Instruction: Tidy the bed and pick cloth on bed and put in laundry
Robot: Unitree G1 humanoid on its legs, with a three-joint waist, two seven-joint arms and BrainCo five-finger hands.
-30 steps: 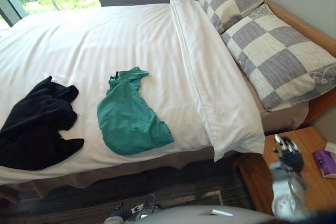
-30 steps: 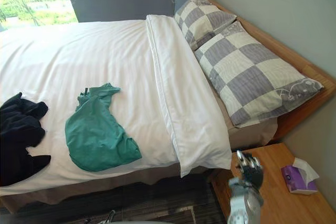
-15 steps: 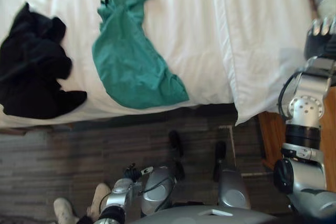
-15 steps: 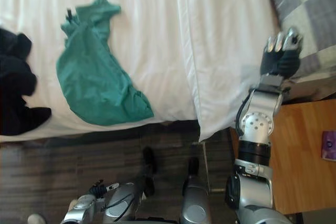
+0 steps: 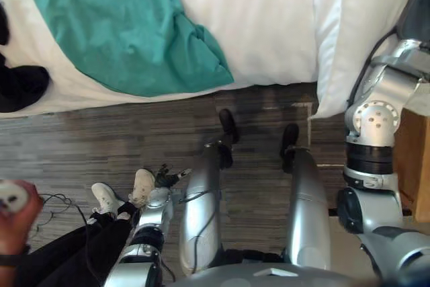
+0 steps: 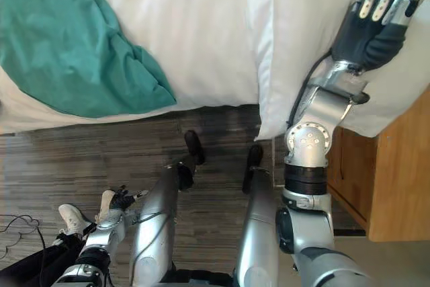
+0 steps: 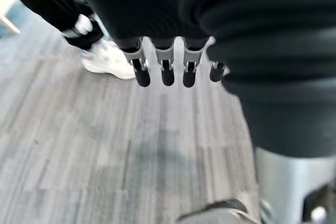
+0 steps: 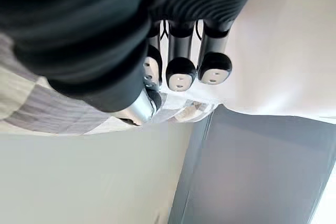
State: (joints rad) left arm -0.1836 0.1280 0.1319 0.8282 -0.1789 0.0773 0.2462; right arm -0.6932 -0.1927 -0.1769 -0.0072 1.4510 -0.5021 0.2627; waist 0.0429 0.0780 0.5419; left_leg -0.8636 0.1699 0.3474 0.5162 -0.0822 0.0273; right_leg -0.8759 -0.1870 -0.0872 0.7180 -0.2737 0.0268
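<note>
Lying on bed (image 6: 201,31), green cloth (image 5: 121,25), blk cloth (image 5: 20,89)

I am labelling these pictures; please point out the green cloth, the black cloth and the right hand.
green cloth (image 5: 121,25): left eye view, middle of the fabric.
black cloth (image 5: 23,89): left eye view, its visible end.
right hand (image 6: 368,31): right eye view, dark back cover.

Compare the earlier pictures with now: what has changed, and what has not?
The head camera has tipped down. The right hand, open, has risen from above the nightstand to over the white duvet. Nothing has been grasped. The left hand hangs low, open. The green cloth and black cloth lie on it as before.
</note>
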